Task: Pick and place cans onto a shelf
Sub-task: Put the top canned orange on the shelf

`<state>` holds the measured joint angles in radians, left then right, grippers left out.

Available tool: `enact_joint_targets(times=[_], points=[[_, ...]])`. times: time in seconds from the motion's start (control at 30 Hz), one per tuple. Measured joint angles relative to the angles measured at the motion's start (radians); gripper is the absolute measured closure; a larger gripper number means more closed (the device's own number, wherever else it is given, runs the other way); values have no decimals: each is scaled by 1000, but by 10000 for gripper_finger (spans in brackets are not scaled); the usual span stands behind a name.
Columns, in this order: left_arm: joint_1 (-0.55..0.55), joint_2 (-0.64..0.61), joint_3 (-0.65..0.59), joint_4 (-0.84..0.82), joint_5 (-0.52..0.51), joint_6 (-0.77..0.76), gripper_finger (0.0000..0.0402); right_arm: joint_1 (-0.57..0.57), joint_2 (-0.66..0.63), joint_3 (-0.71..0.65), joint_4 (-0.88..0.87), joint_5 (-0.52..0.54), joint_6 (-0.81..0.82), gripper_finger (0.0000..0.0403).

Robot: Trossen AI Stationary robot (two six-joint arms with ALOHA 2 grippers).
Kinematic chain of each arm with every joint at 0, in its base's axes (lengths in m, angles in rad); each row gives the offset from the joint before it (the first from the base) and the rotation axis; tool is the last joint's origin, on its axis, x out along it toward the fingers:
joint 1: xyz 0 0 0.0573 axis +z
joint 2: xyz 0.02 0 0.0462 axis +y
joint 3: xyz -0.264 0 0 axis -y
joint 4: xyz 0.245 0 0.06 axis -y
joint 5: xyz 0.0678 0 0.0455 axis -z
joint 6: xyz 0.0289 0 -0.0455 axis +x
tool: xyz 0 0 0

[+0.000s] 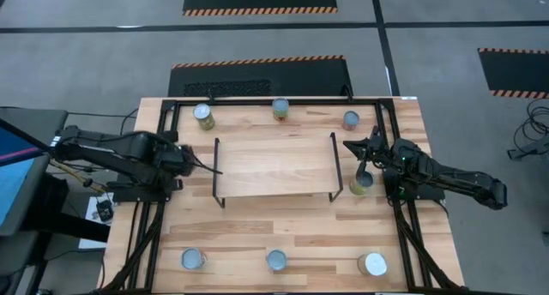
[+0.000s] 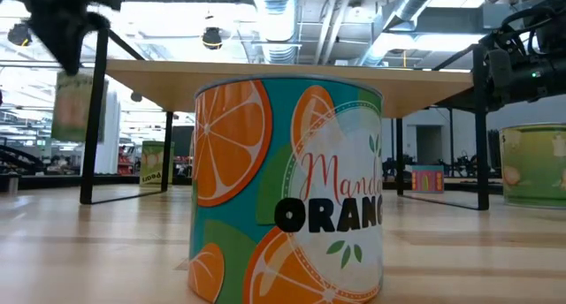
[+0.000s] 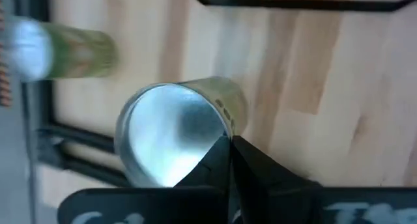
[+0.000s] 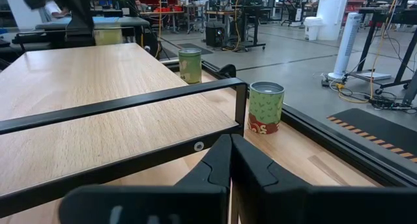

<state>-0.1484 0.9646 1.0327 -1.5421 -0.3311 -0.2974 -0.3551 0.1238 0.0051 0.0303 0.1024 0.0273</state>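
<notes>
Mandarin orange can (image 2: 287, 191) sits closest to the low camera, on the table (image 1: 283, 222) near its front edge, shelf (image 1: 274, 165) behind it with nothing on top. Left gripper (image 1: 206, 168) fingers together, holding a can by its rim, at the shelf's left edge. Right gripper (image 1: 361, 166) fingers together over a green can (image 1: 363, 185) by the shelf's right leg; other cans stand along the table's edges.

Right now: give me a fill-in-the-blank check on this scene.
Along the table's near edge stand ___ cans. The shelf carries ___ cans. The can nearest the low camera pictures ___. The right pincer is ___.
Missing: three; zero; oranges; shut.
</notes>
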Motion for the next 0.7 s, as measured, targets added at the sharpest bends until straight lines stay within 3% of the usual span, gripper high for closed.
enact_joint_targets(times=[0.33,0.7], points=[[109,38,377,-29,-128,128,401,0,0,0,0,0,0,369],[211,304,690,109,-117,426,401,0,0,0,0,0,0,369]])
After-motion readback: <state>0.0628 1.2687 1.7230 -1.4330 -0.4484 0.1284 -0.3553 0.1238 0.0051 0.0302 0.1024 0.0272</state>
